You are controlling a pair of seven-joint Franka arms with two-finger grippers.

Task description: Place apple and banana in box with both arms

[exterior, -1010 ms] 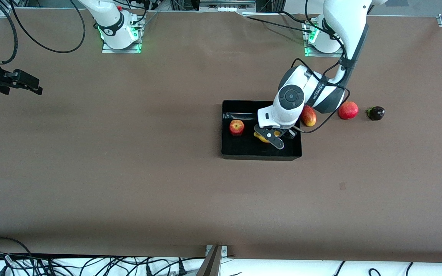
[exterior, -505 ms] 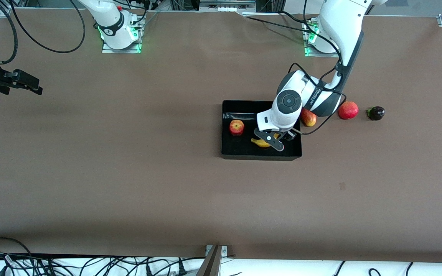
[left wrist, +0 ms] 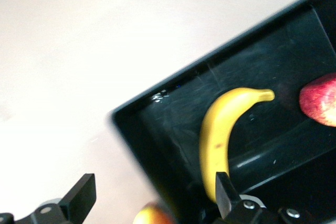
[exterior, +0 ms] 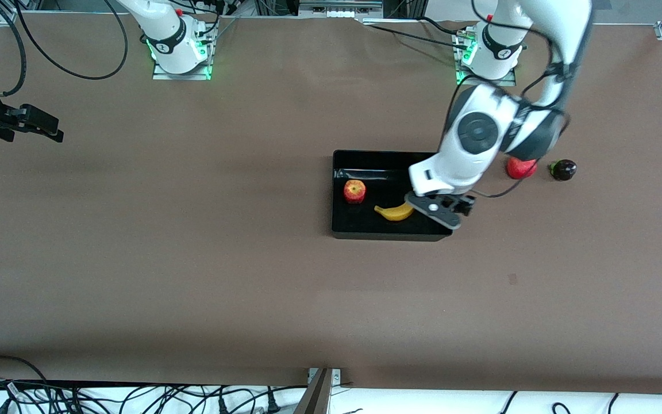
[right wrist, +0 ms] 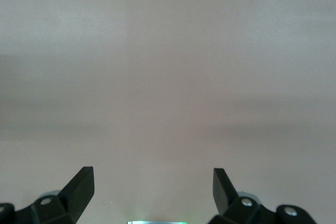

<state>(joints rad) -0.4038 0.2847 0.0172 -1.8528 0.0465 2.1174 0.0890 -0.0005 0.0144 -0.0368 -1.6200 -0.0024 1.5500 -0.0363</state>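
Note:
The black box holds the red-yellow apple and the yellow banana, which lie apart on its floor. My left gripper is open and empty, up in the air over the box's end toward the left arm's end of the table. The left wrist view shows the banana, part of the apple and the box wall below my left gripper. My right gripper waits open and empty at the right arm's end of the table, over bare table in its wrist view.
A red pomegranate, partly covered by the left arm, and a dark round fruit lie beside the box toward the left arm's end. A red-yellow fruit shows just outside the box in the left wrist view.
My left gripper has let go of the banana, risen and moved toward the left arm's end. The banana now lies free in the box. The right arm has not moved.

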